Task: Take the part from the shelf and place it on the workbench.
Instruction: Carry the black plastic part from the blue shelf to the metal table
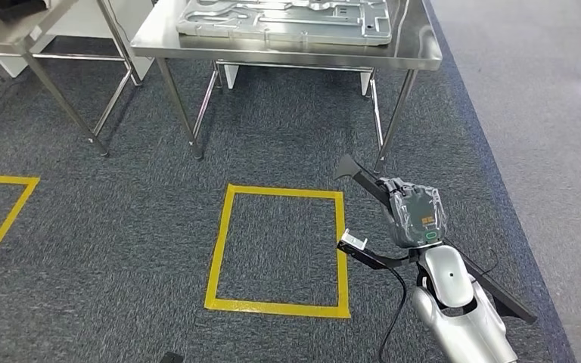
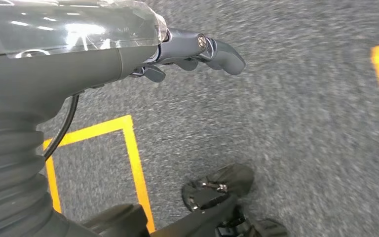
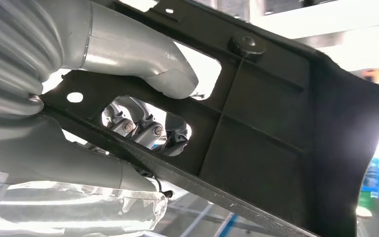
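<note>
My right robot hand (image 1: 416, 215) holds the part (image 3: 271, 143), a long, flat black plastic piece with holes and ribs. In my head view the part (image 1: 363, 181) sticks out past my hand on both sides, up off the floor. In my right wrist view my thumb (image 3: 143, 64) lies on one face of the part and my darker fingers (image 3: 143, 129) show through a hole from the other side, so my grip is tight around it.

My left robot hand (image 2: 197, 52) hangs over the carpet. It holds nothing, and its fingers are curled in a little.

The floor (image 1: 121, 227) is dark grey carpet. A square of yellow tape (image 1: 281, 249) is stuck on it, just beside my right arm. Ahead of me stands a shiny metal worktop (image 1: 151, 38), well away from the part. A big grey metal tray (image 1: 287, 19) lies on it. Another metal table (image 1: 7, 34) stands to the left of it.
</note>
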### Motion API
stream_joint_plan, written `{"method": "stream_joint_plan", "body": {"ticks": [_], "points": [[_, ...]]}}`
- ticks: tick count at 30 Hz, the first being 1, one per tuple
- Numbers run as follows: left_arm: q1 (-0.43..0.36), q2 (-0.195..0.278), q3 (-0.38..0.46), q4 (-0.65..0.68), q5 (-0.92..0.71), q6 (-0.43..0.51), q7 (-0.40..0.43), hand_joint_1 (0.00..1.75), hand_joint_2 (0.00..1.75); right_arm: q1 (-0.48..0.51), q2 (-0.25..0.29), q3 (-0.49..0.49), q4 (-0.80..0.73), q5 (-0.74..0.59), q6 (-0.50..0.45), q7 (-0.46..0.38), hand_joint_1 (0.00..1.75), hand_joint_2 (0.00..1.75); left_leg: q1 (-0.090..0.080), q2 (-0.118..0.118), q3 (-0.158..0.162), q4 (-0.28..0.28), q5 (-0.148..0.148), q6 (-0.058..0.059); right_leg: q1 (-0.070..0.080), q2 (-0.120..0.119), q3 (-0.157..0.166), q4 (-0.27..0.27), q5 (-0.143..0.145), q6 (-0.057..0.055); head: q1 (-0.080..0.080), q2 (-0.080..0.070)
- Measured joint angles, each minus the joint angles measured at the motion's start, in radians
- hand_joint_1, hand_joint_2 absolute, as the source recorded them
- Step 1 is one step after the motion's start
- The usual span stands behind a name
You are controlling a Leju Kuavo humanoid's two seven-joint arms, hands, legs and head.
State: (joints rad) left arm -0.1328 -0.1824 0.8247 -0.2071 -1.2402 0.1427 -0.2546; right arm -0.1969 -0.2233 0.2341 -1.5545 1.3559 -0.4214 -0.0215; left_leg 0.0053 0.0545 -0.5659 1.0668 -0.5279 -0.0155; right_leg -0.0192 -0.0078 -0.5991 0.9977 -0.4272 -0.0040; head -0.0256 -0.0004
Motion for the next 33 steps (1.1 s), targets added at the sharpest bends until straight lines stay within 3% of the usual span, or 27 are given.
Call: {"method": "stream_joint_plan", "body": {"ticks": [2, 3, 4, 5, 6, 8, 10, 12, 13, 15, 17, 19, 20, 22, 24, 25, 29, 31, 33], "points": [[0.003, 0.0, 0.0, 0.0, 0.0, 0.0, 0.0, 0.0, 1.75, -0.002, 0.0, 0.0, 0.001, 0.0, 0.0, 0.0, 1.75, 1.75, 0.002, -0.037, -0.062, 0.136, -0.066, -0.004, 0.0, 0.017, 0.0, 0.0, -0.001, -0.006, 0.0, 0.0], [0.005, 0.0, 0.0, 0.0, 0.0, 0.0, 0.0, 0.0, 1.75, -0.002, 0.0, 0.0, 0.002, 0.0, 0.0, -0.001, 1.75, 1.75, 0.002, -0.043, -0.093, 0.198, -0.087, -0.005, 0.001, 0.028, 0.0, 0.001, -0.001, -0.007, 0.0, 0.0], [0.006, 0.0, 0.0, 0.0, 0.0, 0.0, 0.0, 0.0, 1.75, -0.002, 0.0, 0.0, 0.004, 0.0, 0.0, -0.001, 1.75, 1.75, 0.002, -0.045, -0.111, 0.23, -0.089, -0.005, 0.002, 0.04, 0.0, 0.002, -0.001, -0.008, 0.0, 0.0], [0.007, 0.0, 0.0, 0.0, 0.0, 0.0, -0.001, 0.0, 1.75, -0.002, 0.0, 0.001, 0.005, -0.001, 0.0, -0.001, 1.75, 1.75, 0.003, -0.046, -0.111, 0.22, -0.069, -0.004, 0.002, 0.053, 0.001, 0.003, -0.002, -0.007, 0.0, 0.0], [0.007, 0.0, 0.0, 0.0, 0.0, 0.0, -0.001, 0.0, 1.75, -0.002, 0.0, 0.001, 0.006, -0.001, 0.0, -0.001, 1.75, 1.75, 0.003, -0.051, -0.092, 0.169, -0.031, -0.002, 0.003, 0.066, 0.002, 0.005, -0.003, -0.006, 0.0, 0.0], [0.006, 0.001, 0.0, 0.0, 0.0, 0.0, -0.001, 0.0, 1.75, -0.003, 0.001, 0.001, 0.007, -0.001, 0.0, -0.001, 1.75, 1.75, 0.005, -0.078, -0.032, 0.024, 0.04, 0.007, 0.003, 0.087, 0.001, 0.011, -0.006, -0.001, 0.0, 0.0], [0.005, 0.002, 0.0, 0.0, 0.001, 0.0, -0.002, 0.0, 1.75, -0.005, 0.002, 0.001, 0.009, 0.003, -0.001, -0.001, 1.75, 1.75, 0.005, -0.103, -0.003, -0.049, 0.062, 0.015, 0.003, 0.101, -0.005, 0.015, -0.006, 0.009, 0.0, 0.0], [0.002, 0.002, 0.0, 0.0, 0.002, 0.0, -0.005, 0.0, 1.75, -0.006, 0.002, 0.001, 0.011, 0.013, -0.002, 0.0, 1.75, 1.75, 0.002, -0.101, 0.0, -0.054, 0.062, 0.026, 0.0, 0.113, -0.009, 0.012, -0.002, 0.024, 0.0, 0.0], [0.002, 0.002, 0.0, 0.0, 0.003, 0.0, -0.006, 0.0, 1.75, -0.006, 0.002, 0.001, 0.012, 0.018, -0.004, 0.0, 1.75, 1.75, 0.003, -0.096, 0.002, -0.059, 0.065, 0.033, 0.0, 0.105, -0.01, 0.014, -0.003, 0.03, 0.0, 0.0], [0.001, 0.0, 0.0, 0.0, 0.007, 0.0, -0.008, 0.0, 1.75, -0.008, 0.002, 0.001, 0.014, 0.026, -0.008, 0.003, 1.75, 1.75, 0.007, -0.085, 0.006, -0.07, 0.073, 0.045, 0.001, 0.064, -0.032, 0.061, -0.035, 0.037, 0.0, 0.0], [0.004, -0.001, 0.0, 0.0, 0.012, -0.004, -0.01, 0.0, 1.75, -0.01, 0.002, 0.001, 0.015, 0.035, -0.012, 0.005, 1.75, 1.75, 0.006, -0.075, 0.007, -0.072, 0.075, 0.051, 0.0, 0.024, -0.091, 0.184, -0.098, 0.042, 0.0, 0.0], [0.007, -0.001, 0.001, 0.0, 0.017, -0.013, -0.007, 0.0, 1.75, -0.01, 0.003, 0.002, 0.018, 0.047, -0.009, 0.008, 1.75, 1.75, 0.004, -0.066, 0.006, -0.072, 0.073, 0.051, -0.003, 0.016, -0.144, 0.29, -0.132, 0.046, 0.0, 0.0], [0.008, -0.001, 0.001, 0.0, 0.019, -0.018, -0.006, 0.0, 1.75, -0.01, 0.003, 0.002, 0.019, 0.055, -0.005, 0.01, 1.75, 1.75, 0.004, -0.062, 0.007, -0.071, 0.071, 0.05, -0.004, 0.015, -0.145, 0.293, -0.121, 0.047, 0.0, 0.0], [0.007, -0.001, 0.001, 0.0, 0.022, -0.025, -0.005, 0.0, 1.75, -0.014, 0.003, 0.002, 0.02, 0.065, 0.005, 0.014, 1.75, 1.75, 0.004, -0.057, 0.011, -0.071, 0.061, 0.046, -0.004, 0.008, -0.085, 0.179, -0.054, 0.045, 0.0, 0.0], [0.007, -0.002, 0.001, 0.0, 0.023, -0.03, -0.005, 0.0, 1.75, -0.022, 0.003, 0.002, 0.02, 0.07, 0.013, 0.017, 1.75, 1.75, 0.001, -0.053, 0.018, -0.069, 0.048, 0.036, 0.0, -0.002, -0.013, 0.048, -0.019, 0.037, 0.0, 0.0], [0.006, -0.002, 0.001, 0.0, 0.024, -0.032, -0.005, 0.0, 1.75, -0.027, 0.003, 0.002, 0.02, 0.071, 0.017, 0.018, 1.75, 1.75, -0.001, -0.051, 0.02, -0.069, 0.043, 0.03, 0.003, -0.006, 0.004, 0.018, -0.022, 0.031, 0.0, 0.0], [0.005, -0.001, 0.001, 0.0, 0.025, -0.039, 0.004, 0.0, 1.75, -0.047, -0.004, 0.002, 0.023, 0.073, 0.054, 0.018, 1.75, 1.75, -0.001, -0.044, 0.034, -0.06, 0.023, 0.007, 0.005, 0.004, 0.029, 0.0, -0.04, 0.004, 0.0, 0.0], [0.004, -0.001, 0.001, 0.0, 0.025, -0.04, 0.006, 0.0, 1.75, -0.071, -0.007, 0.002, 0.028, 0.076, 0.076, 0.017, 1.75, 1.75, 0.001, -0.045, -0.007, 0.027, -0.006, 0.001, 0.002, 0.008, 0.055, -0.008, -0.051, -0.009, 0.0, 0.0], [0.007, -0.001, 0.001, 0.0, 0.025, -0.041, 0.009, 0.0, 1.75, -0.094, -0.01, 0.002, 0.036, 0.08, 0.091, 0.014, 1.75, 1.75, 0.002, -0.046, -0.108, 0.178, -0.04, -0.002, 0.005, 0.011, 0.08, -0.009, -0.072, -0.016, 0.0, 0.0]]}}
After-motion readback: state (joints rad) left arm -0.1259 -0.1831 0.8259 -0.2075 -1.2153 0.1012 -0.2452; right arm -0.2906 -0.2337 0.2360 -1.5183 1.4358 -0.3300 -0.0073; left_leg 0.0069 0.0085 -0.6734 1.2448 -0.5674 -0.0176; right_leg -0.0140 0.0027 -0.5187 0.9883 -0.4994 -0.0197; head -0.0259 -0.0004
